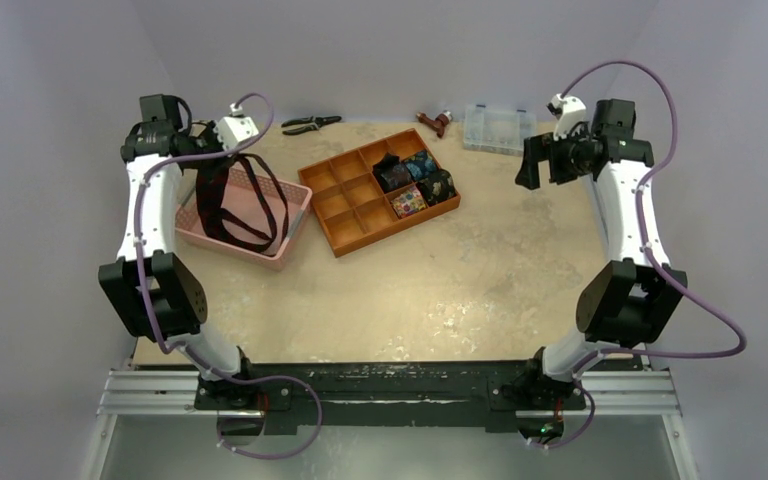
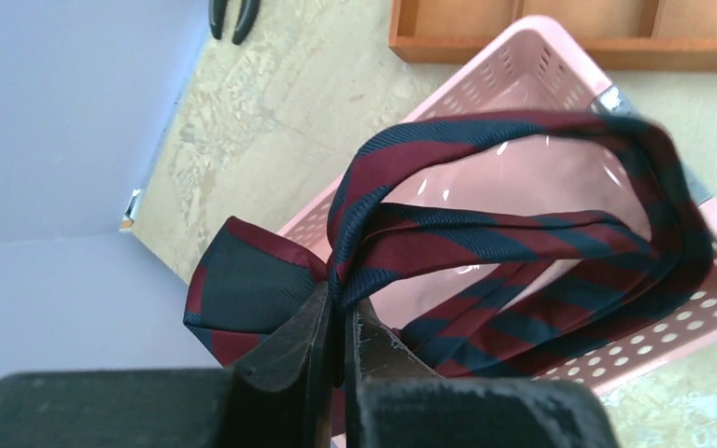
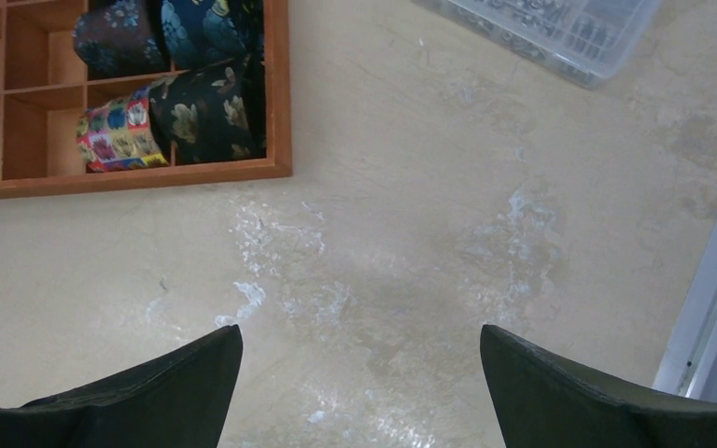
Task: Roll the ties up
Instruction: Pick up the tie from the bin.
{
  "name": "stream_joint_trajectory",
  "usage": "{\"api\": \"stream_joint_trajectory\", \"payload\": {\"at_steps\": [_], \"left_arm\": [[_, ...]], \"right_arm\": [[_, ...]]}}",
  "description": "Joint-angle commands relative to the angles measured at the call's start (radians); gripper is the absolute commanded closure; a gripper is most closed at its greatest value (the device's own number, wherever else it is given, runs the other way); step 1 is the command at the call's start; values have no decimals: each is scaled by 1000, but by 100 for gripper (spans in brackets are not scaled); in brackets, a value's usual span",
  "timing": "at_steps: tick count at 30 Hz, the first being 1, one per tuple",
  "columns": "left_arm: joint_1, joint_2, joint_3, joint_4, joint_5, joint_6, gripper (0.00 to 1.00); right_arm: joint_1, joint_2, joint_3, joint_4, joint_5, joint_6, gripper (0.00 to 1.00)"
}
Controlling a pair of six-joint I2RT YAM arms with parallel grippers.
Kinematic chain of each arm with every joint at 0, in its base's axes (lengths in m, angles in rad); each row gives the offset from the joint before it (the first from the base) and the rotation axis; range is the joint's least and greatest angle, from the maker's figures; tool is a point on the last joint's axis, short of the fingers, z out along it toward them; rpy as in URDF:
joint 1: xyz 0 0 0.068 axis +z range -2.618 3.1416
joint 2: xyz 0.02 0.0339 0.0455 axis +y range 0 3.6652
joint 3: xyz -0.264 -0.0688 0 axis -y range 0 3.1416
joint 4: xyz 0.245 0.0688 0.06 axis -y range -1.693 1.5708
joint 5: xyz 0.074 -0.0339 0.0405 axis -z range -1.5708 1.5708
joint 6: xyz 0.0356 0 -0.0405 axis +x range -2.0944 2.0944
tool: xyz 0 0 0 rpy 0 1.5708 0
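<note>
navy-and-red striped tie pinched by left hand, looped above pink basket at 10 o'clock of counter; right hand spread at 2 o'clock.

Part of the striped tie hides inside the left gripper. The clear box and wooden tray run off the right wrist view's edges

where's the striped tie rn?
Top view, far left: the striped tie is pinched in the shut left gripper, its loops drooping over the pink basket, just left of the wooden tray.
</note>
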Motion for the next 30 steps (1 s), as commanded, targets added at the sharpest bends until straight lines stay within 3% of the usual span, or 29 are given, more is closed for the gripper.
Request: {"api": "stream_joint_trajectory", "payload": {"at_steps": [1,6,10,19,24,30], "left_arm": [[1,-38,54,-33,58,-153,100],[0,-159,36,32,159,-317,100],[-43,-221,128,79,184,-500,100],[-283,-244,375,89,22,-683,100],[-421,-220,470,94,0,-774,100],[-588,-210,458,96,-38,-775,100]], "right_arm": [[34,4,66,24,-76,6,2],[147,-34,61,65,-81,6,2],[258,-57,85,105,-95,29,2],[438,-93,218,332,-207,223,2],[624,-71,304,418,-175,286,2],[788,-14,380,465,-71,328,2]]}}
